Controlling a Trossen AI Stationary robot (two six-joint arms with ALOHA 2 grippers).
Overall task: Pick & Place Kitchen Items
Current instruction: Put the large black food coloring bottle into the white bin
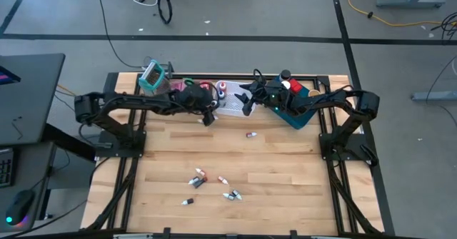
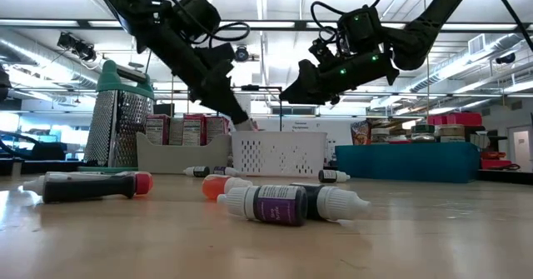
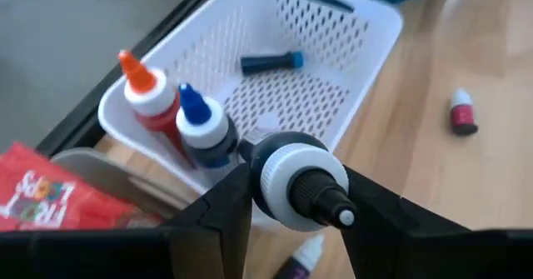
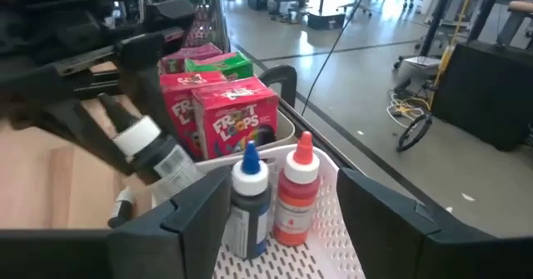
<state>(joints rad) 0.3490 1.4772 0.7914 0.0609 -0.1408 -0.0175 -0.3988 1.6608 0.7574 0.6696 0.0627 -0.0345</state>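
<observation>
Placing step: left hand [image 3: 291,197] clamped on small bottle [image 3: 300,179], held over rim of white basket [image 3: 366,29]. Next: move inward, lower, release. Right hand [image 4: 275,221] apart, empty, above basket.

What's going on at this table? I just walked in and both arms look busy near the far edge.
The left gripper is shut on a small black-capped bottle, holding it just above the white mesh basket. In the basket two bottles stand upright, an orange-capped red one and a blue-capped dark one, and a blue tube lies flat. The right gripper hangs open and empty beside the same basket. More small bottles lie scattered on the near part of the table.
</observation>
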